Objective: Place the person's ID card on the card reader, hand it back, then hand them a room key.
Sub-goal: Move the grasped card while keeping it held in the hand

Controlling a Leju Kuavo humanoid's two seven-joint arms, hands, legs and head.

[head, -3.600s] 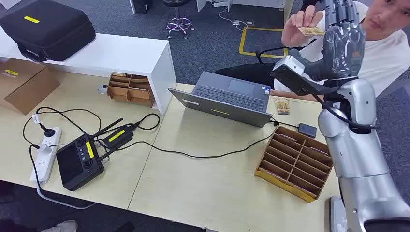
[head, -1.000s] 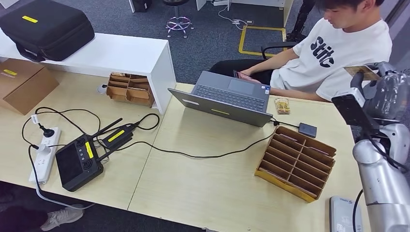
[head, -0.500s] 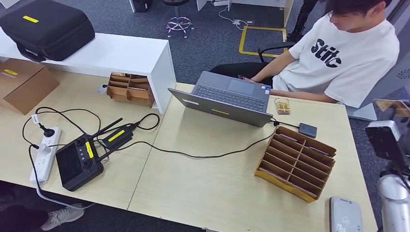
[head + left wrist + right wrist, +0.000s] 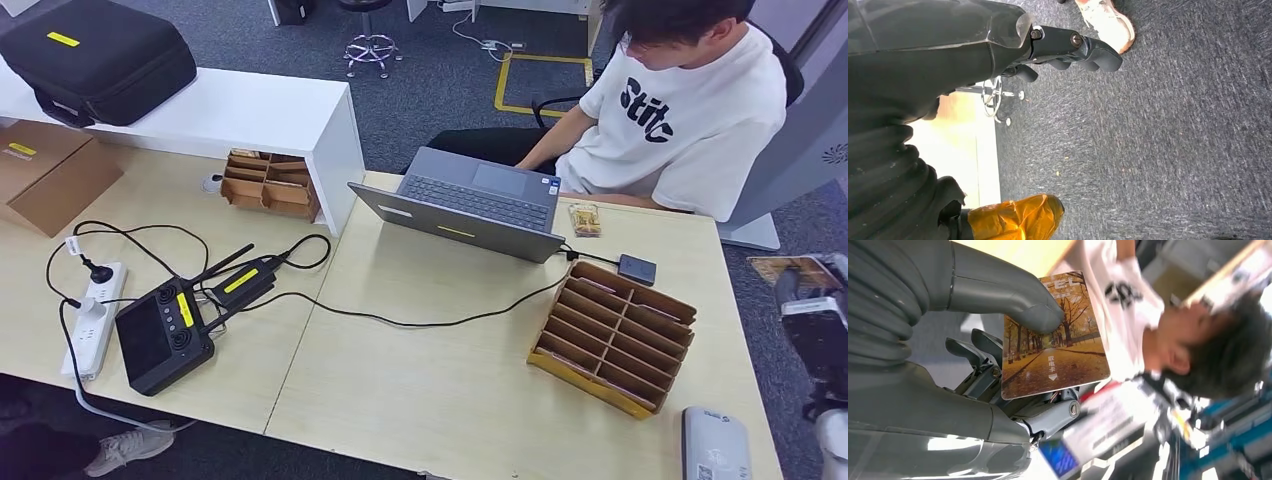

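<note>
So the right hand (image 4: 998, 365) has the card (image 4: 1053, 337) pinched, thumb pressed on its printed face and the darker fingers (image 4: 970, 347) tucked behind it. From the head camera that hand (image 4: 815, 310) sits at about 3 o'clock, off the desk (image 4: 440, 390) edge, card (image 4: 790, 268) on top. The wrist camera shows the autumn-tree print, which the head camera can't make out. The card reader (image 4: 715, 445) lies at 5 o'clock on the desk. The left hand (image 4: 1068, 50) hangs over carpet, fingers loosely curled, holding nothing. The person (image 4: 690, 100) sits at 1 o'clock.
</note>
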